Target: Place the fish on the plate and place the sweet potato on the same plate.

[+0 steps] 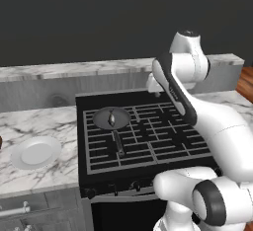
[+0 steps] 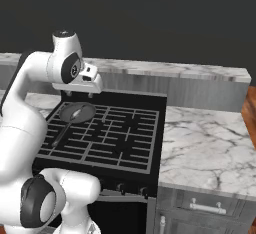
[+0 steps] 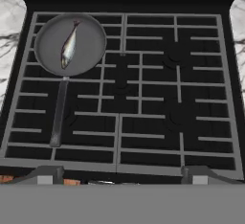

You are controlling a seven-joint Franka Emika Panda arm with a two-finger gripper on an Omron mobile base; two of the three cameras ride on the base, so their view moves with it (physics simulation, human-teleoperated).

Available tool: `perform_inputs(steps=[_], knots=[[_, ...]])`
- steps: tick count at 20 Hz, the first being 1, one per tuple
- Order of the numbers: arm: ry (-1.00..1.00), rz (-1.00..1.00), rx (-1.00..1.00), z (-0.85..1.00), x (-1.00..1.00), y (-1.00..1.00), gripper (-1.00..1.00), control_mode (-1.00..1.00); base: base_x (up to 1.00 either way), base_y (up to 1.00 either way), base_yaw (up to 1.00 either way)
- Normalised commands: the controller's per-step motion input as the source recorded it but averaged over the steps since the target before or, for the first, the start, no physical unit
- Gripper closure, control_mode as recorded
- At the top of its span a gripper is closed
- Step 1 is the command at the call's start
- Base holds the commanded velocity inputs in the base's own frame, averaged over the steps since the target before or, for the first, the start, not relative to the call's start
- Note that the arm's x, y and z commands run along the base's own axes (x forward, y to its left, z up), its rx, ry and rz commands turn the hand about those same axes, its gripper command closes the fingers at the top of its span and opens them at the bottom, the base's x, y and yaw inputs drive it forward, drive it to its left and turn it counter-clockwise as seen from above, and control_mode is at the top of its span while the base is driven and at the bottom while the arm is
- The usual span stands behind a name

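- The fish point(image 3: 69, 46) lay in the pan point(image 3: 48, 50) on the stove point(image 3: 143, 98), at its rear left burner; the plate point(image 1: 35, 152) sat on the counter point(image 1: 34, 121) left of the stove.
- Claw point(image 2: 80, 94): open and empty.
- Advice: descend over the fish's middle, fingers across its narrow body.
- The left base view showed the plate; the hand view showed the fish's lie.

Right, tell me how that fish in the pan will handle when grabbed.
The fish looks slender and tapered, so it may slip from a pinch near the tail. It lies flat in the frying pan, leaving little height to grip. Being small, it is probably light.
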Motion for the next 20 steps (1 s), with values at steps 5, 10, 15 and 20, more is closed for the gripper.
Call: perform_inputs(steps=[5, 10, 15, 20], knots=[[0.00, -0.02, 0.02, -0.15, 0.13, 0.48, -1.00, -1.00, 0.00, 0.00, 0.00], [0.00, -0.01, 0.04, -0.16, 0.21, 0.42, -1.00, -1.00, 0.00, 0.00, 0.00], [0.00, 0.00, 0.04, -0.19, 0.29, 0.36, -1.00, -1.00, 0.00, 0.00, 0.00], [0.00, 0.00, 0.05, -0.22, 0.26, 0.33, -1.00, -1.00, 0.00, 0.00, 0.00]])
